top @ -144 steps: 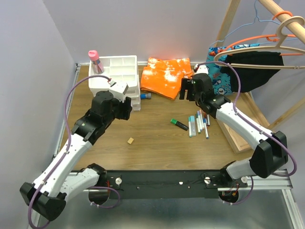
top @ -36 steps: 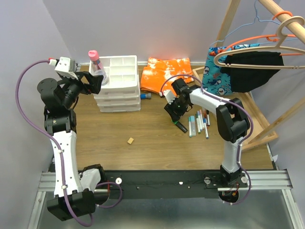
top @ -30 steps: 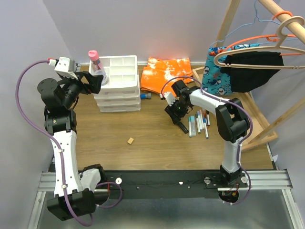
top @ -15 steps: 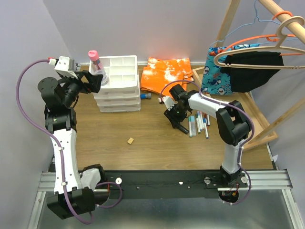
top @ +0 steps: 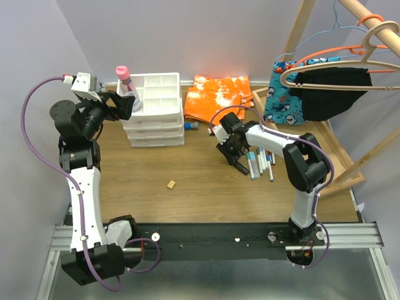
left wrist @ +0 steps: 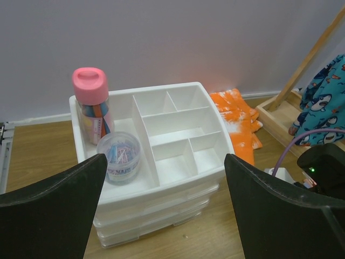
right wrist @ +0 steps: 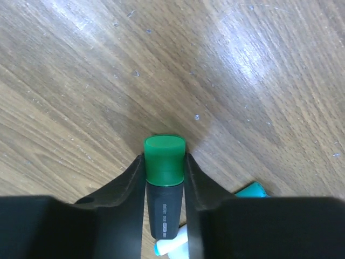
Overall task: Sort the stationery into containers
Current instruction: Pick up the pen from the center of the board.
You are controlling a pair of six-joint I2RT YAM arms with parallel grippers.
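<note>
In the right wrist view a black marker (right wrist: 164, 186) with a green cap lies on the wood, and my right gripper (right wrist: 164, 162) is shut on it, a finger pressed to each side of the cap. From above, that gripper (top: 232, 157) covers the marker, just left of several white pens (top: 261, 161). A blue-capped tube (top: 192, 125) lies by the white drawer unit (top: 156, 117). A pink-capped bottle (left wrist: 93, 105) stands in the unit's top tray (left wrist: 161, 189). My left gripper (left wrist: 165, 159) hangs open and empty above and in front of the unit.
A round clear tub of paper clips (left wrist: 123, 156) sits in the tray beside the bottle. An orange cloth (top: 217, 100) lies behind the pens. A shallow wooden tray (top: 325, 156) and a hanger rack (top: 337, 69) fill the right side. A small tan block (top: 170, 184) lies on the table.
My right gripper has come down onto the marker and its fingers have closed against it. The left arm has risen and moved to the side.
</note>
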